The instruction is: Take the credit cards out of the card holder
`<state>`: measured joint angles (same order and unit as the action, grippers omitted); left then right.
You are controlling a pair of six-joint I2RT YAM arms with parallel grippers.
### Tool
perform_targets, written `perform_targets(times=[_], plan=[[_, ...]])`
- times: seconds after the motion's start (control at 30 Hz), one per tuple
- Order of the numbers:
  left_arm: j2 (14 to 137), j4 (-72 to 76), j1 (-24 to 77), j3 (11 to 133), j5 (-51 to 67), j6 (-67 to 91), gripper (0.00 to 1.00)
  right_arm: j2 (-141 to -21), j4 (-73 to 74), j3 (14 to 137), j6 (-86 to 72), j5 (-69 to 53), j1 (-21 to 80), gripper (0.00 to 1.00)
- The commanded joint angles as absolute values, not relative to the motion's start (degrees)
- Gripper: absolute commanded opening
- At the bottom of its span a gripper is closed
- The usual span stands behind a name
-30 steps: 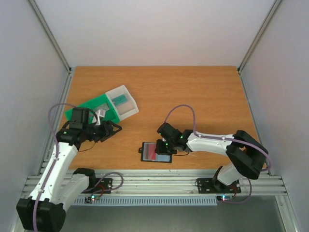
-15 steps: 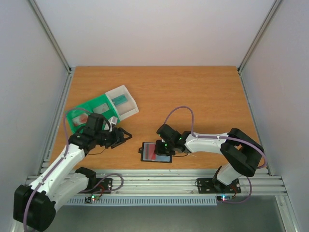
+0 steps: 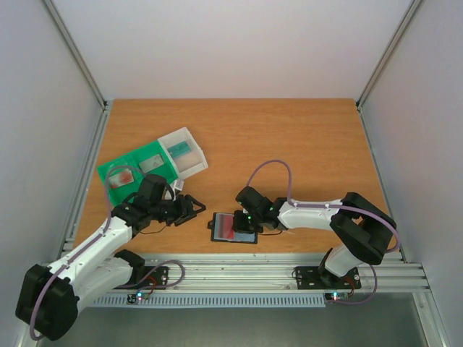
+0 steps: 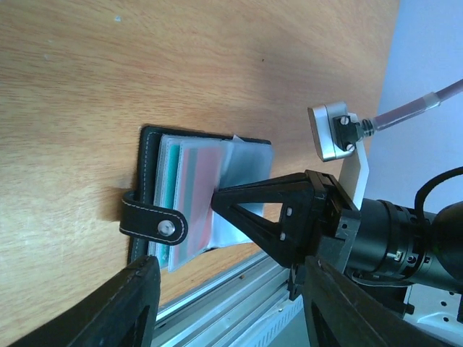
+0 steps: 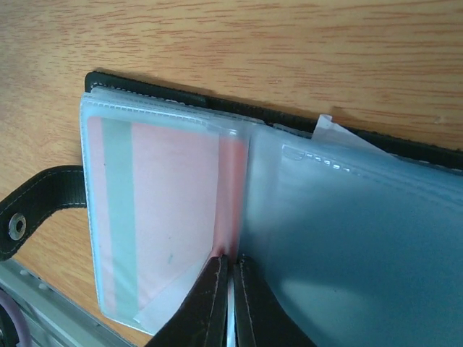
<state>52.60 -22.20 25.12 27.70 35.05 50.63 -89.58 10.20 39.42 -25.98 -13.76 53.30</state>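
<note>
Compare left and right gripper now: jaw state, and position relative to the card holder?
Jaws: the left gripper is open; the right gripper is shut.
Position: the left hangs to the left of the card holder, apart from it; the right has its tips on the holder's clear sleeves, at the edge of the red-pink card.
Load: the left holds nothing; whether the right pinches anything is unclear.
Shared: both are black and point at the holder.

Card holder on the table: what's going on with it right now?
The card holder lies open near the front edge of the table. The right gripper is pinched shut near the middle of its clear sleeves, beside a red-pink card that sits in its sleeve. Whether it grips anything is unclear. The left gripper hovers open just left of the holder. A teal card lies in the green-and-white tray.
</note>
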Motion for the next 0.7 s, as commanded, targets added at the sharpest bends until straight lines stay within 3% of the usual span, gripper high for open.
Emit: perform_targets(times=[0.0,0.27,0.67], plan=[[53.4,-14.2,26.5,26.4,34.4,54.1,0.57,-90.3,11.6,36.6,-25.6,-12.3,53.4,0.04],[58.3,-7.3,28.9,25.5,33.6,56.8,0.56,-90.0,9.5,35.0,-25.5,-12.6,53.4,0.04],[75.0,3.1,36.2,29.8,30.4,56.3,0.53,-89.4,8.3,34.2,-25.2,-13.1,53.4,0.04]])
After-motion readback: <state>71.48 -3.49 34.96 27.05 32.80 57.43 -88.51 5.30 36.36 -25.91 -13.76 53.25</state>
